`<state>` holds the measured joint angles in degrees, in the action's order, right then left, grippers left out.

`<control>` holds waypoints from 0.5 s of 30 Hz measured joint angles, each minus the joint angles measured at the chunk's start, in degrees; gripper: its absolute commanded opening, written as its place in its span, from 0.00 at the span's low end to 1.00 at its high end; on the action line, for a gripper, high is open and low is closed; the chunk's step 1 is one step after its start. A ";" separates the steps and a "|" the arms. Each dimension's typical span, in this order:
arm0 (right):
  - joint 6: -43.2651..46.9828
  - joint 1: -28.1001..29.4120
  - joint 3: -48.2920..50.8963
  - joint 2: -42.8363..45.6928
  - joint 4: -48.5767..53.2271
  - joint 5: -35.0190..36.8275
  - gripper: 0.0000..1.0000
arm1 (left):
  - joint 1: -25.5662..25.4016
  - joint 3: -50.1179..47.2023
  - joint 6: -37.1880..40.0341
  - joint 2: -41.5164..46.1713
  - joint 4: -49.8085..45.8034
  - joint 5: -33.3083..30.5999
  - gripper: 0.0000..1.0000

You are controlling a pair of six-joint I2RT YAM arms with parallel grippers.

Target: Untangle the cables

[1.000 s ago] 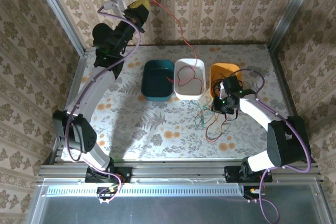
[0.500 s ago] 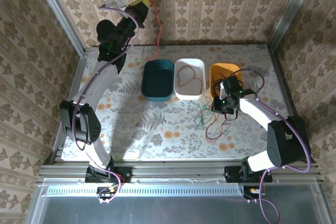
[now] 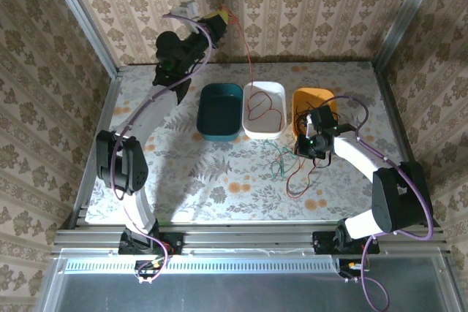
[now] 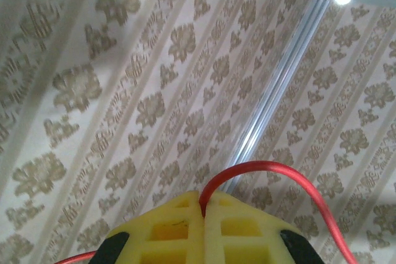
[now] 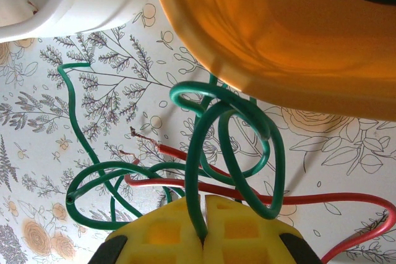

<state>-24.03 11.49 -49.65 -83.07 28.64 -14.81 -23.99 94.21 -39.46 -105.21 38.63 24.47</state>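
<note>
Jaws of the left gripper (image 3: pixel 217 16) are clamped on a red cable (image 4: pixel 266 164) held high at the back, near the middle, hanging into the white tray (image 3: pixel 281 87); those of the right gripper (image 3: pixel 306 145) are clamped on a green cable (image 5: pixel 193 171) beside the orange tray (image 3: pixel 311 91).

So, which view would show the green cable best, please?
The right wrist view: the green cable loops large, with the right gripper shut on it. In the top external view it is a faint squiggle.
</note>
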 measured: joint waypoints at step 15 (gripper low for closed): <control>0.00 0.00 0.00 0.00 0.00 -0.02 0.00 | -6.08 -1.62 -0.92 -10.60 -1.07 0.02 0.00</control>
<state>-24.03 11.49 -49.65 -83.07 28.64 -14.83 -30.06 92.60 -40.38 -115.81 37.56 24.49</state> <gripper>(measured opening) 0.060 0.064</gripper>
